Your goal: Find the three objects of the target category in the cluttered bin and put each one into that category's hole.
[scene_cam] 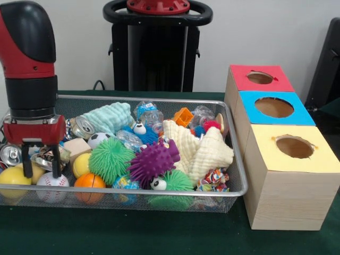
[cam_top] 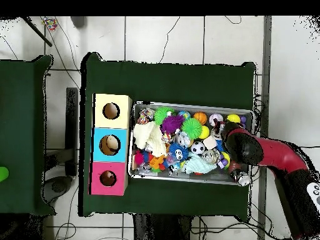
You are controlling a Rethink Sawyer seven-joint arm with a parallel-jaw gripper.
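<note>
Wire bin (scene_cam: 234, 159) full of toys, with the gripper (scene_cam: 40, 167) down at its left end.

The bin sits on the green tabletop (scene_cam: 106, 234). In it are a baseball (scene_cam: 52, 182), an orange ball (scene_cam: 89, 182), a purple spiky ball (scene_cam: 153, 161) and a crushed can (scene_cam: 10, 154). The jaws hang just above the baseball, fully open, holding nothing. Right of the bin stands a wooden box (scene_cam: 287, 186) with red, blue and yellow holes.

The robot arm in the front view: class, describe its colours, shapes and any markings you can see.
The arm is a thick rounded tube in glossy red and black bands. Below it sits a grey ring, then a boxy red wrist block. The gripper has two slim black fingers. In the overhead view the arm's red link runs into black, with a small white marking near its base.
</note>
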